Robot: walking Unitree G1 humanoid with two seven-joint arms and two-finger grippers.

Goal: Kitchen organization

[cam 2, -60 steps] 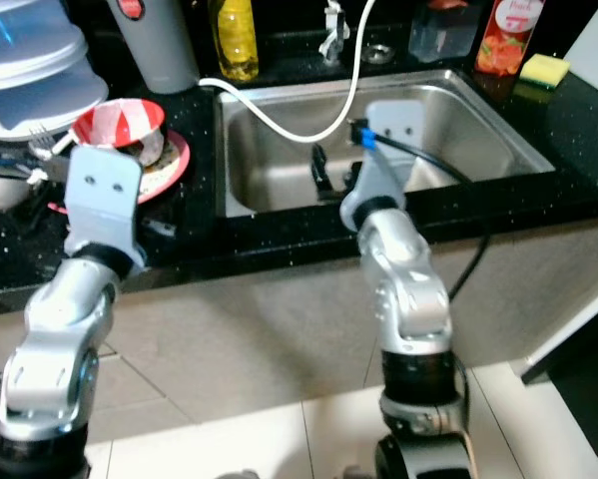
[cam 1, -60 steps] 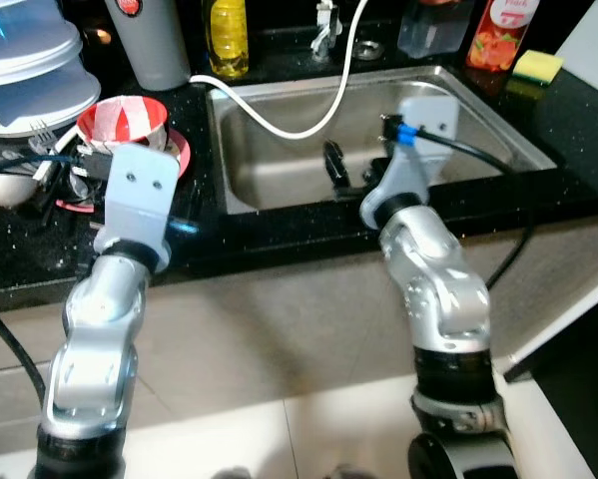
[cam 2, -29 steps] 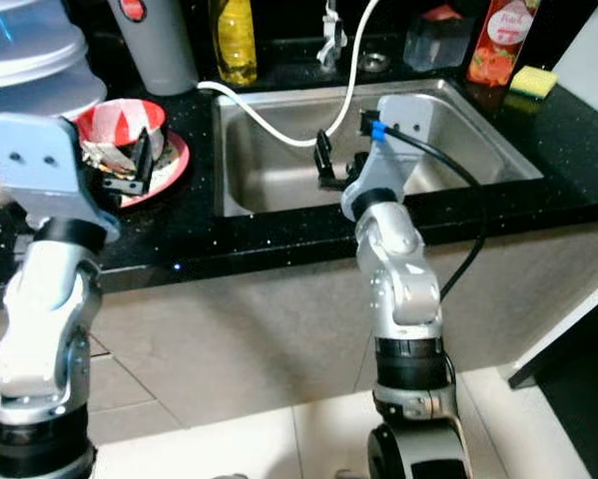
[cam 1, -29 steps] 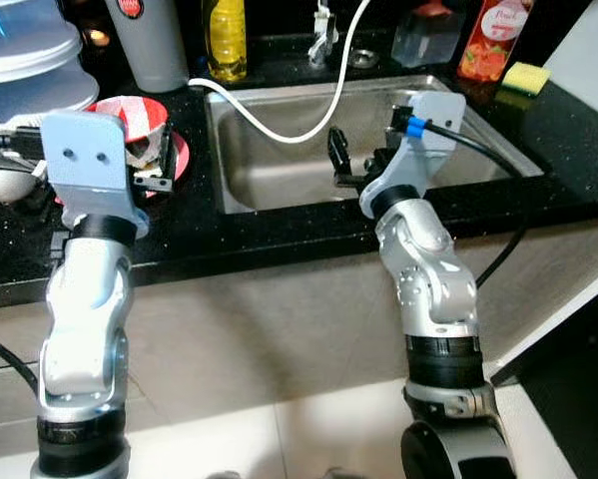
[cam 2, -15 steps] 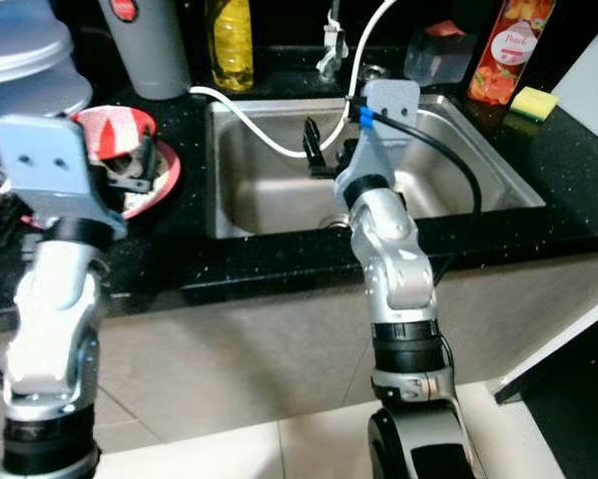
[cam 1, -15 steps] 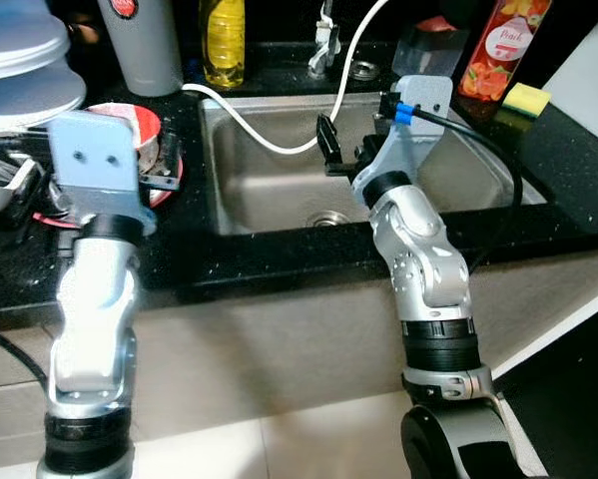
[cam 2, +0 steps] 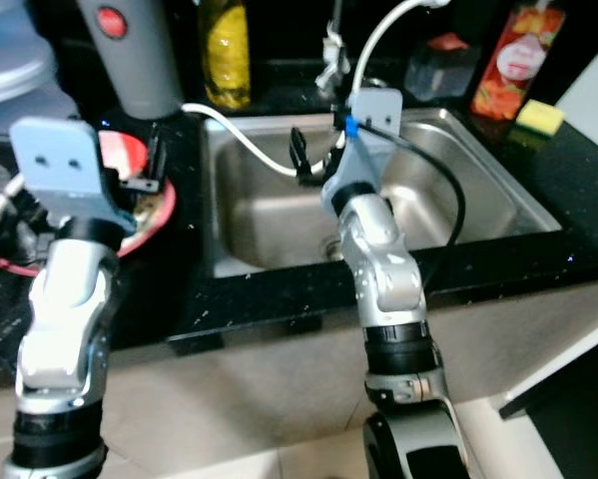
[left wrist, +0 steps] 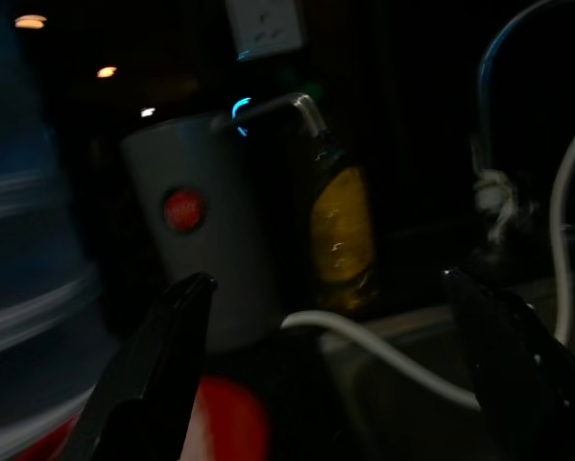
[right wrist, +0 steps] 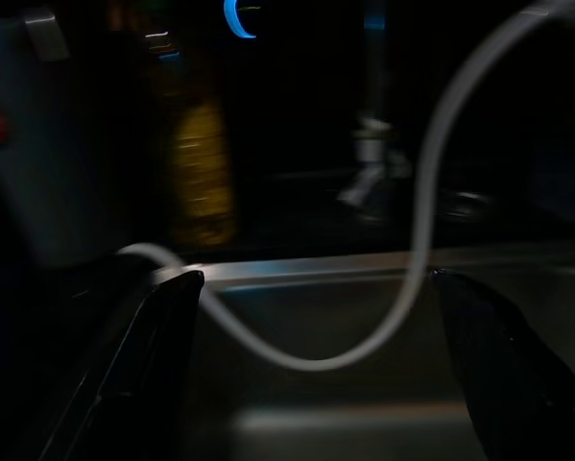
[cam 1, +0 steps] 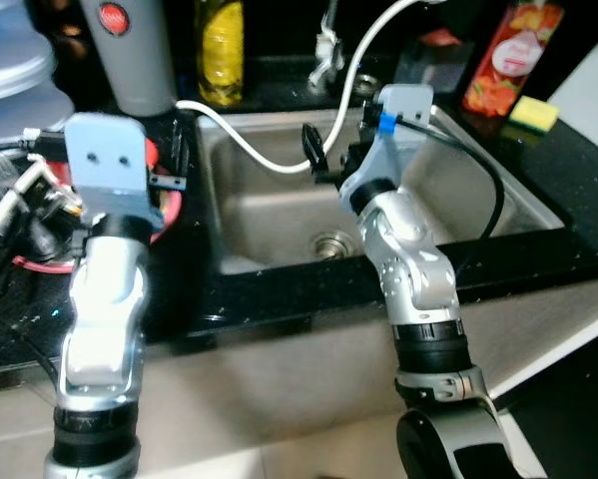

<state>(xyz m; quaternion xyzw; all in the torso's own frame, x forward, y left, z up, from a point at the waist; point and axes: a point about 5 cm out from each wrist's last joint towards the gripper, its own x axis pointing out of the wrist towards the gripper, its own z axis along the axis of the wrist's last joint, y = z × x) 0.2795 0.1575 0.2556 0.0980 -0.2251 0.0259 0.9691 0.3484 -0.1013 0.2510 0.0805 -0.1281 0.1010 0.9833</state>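
Observation:
My left gripper [cam 1: 171, 168] hangs open over the black counter, at the right edge of a red plate [cam 2: 151, 212] that my wrist largely hides. In the left wrist view its fingers [left wrist: 162, 355] stand wide apart with nothing between them, pointing at a grey canister [left wrist: 196, 240] and a yellow bottle [left wrist: 340, 230]. My right gripper [cam 1: 330, 158] is open above the steel sink [cam 1: 478, 190], close to the white hose [cam 1: 249, 145] that sags into the basin. The right wrist view shows that white hose [right wrist: 417, 250] curving between the spread fingers, untouched.
Along the back wall stand the grey canister [cam 1: 129, 55], the yellow bottle [cam 1: 219, 45], a tap [cam 1: 326, 45], a clear container [cam 1: 428, 55], a red juice bottle [cam 1: 498, 70] and a yellow sponge [cam 1: 533, 115]. Stacked white tubs [cam 1: 14, 80] and cables [cam 1: 19, 200] crowd the left counter.
The camera has shifted. My right gripper has gone from the sink's front edge to above the basin, near the hose. My left gripper has risen to the plate's right edge.

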